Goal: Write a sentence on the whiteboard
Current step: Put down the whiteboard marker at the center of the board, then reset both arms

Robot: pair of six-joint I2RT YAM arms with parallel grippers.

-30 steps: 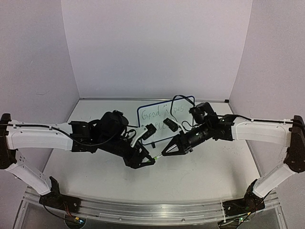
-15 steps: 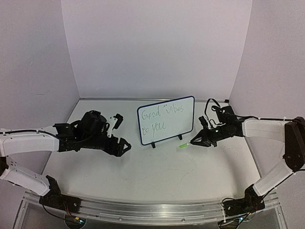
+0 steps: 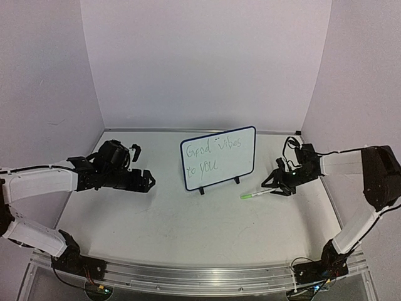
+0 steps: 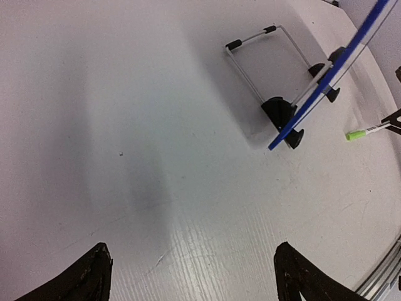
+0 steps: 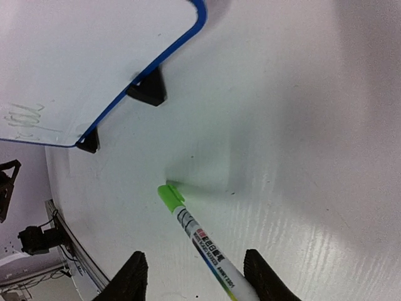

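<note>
The whiteboard (image 3: 218, 157) stands upright on two black feet at the middle of the table. On it is the green sentence (image 3: 212, 157) "Good vibes to you" in two lines. A green-capped white marker (image 3: 257, 195) lies on the table to the right of the board. Its tail points at my right gripper (image 3: 276, 187). In the right wrist view the marker (image 5: 202, 241) runs between the fingers of the right gripper (image 5: 194, 257), which is open with a gap on the left side only. My left gripper (image 3: 146, 180) is open and empty, left of the board. Only bare table shows between the fingers of the left gripper (image 4: 191, 266).
The left wrist view shows the whiteboard (image 4: 332, 72) edge-on with its wire stand (image 4: 260, 59) behind it, and the marker (image 4: 366, 132) beyond. White walls close in the table on three sides. A metal rail (image 3: 188, 279) runs along the near edge.
My right gripper carried the marker from the table's middle out to the right, then opened and let it go onto the table. The left arm drew back to the left and opened wider.
</note>
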